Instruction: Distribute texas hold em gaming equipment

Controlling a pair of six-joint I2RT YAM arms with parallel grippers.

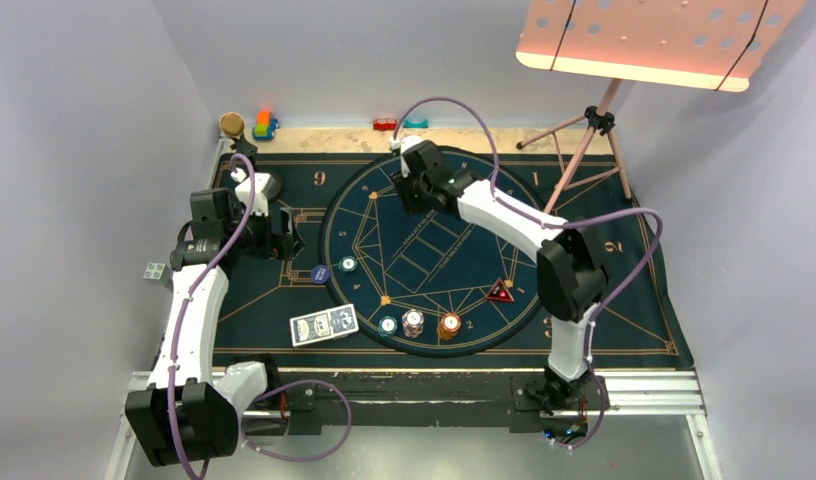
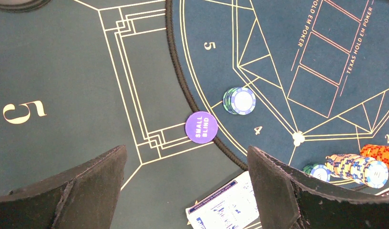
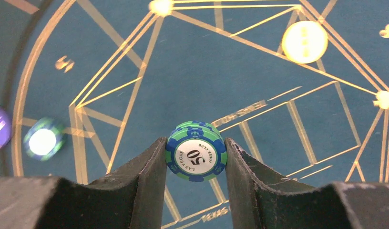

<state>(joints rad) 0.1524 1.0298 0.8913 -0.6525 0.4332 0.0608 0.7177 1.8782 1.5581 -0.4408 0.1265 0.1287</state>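
A dark felt poker mat (image 1: 264, 335) covers the table. Printed on it is a large round layout (image 1: 384, 235) in deep blue, crossed by thin gold lines. Over the far part of the round layout, the right gripper (image 3: 196, 145) has its two black, matte, wedge-shaped fingers pressed against the rims of a stack of green-and-blue chips (image 3: 196, 157). The chips are held flat, and the top one's white centre reads "50". Beyond the round layout's left rim, the left gripper (image 2: 186, 151) hangs over the mat with its rough-edged black fingers spread wide and nothing between them. A flat purple disc (image 2: 201, 127) lettered "SMALL BLIND" lies right at that left rim, just outside it. A short teal stack (image 2: 239, 100) with a white top face sits just inside the rim. A white box of playing cards (image 1: 324, 324) with blue print lies flat just outside the near-left rim. Inside the near rim stand three ridged chip stacks in a row: teal (image 1: 387, 324), white and red (image 1: 413, 322), and orange (image 1: 449, 325). A small red triangular marker (image 1: 500, 292) lies inside the near-right rim.
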